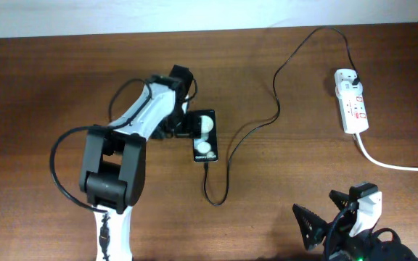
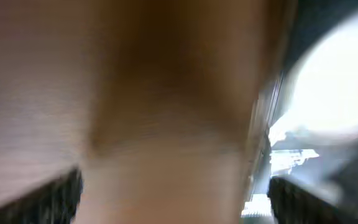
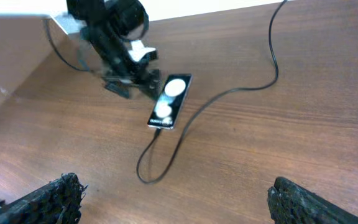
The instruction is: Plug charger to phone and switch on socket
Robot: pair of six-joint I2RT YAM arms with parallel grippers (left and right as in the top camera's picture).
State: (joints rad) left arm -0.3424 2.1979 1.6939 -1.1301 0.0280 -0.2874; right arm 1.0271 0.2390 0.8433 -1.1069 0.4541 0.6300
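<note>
Black phone (image 1: 204,136) flat mid-table, charger (image 1: 256,127) cable plugged in, looping to white socket (image 1: 352,100)

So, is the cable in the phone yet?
In, apparently: the cable ends at the phone, bottom edge; seating too small to confirm.

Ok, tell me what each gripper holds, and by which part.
Nothing is held. The left gripper is open beside the phone; the right gripper is open, far from it.

My left arm (image 1: 149,109) white-shelled with boxy black joints, thin black arm cable (image 1: 55,163) looping alongside, my right gripper (image 1: 313,201) black-fingered, white-bodied.
</note>
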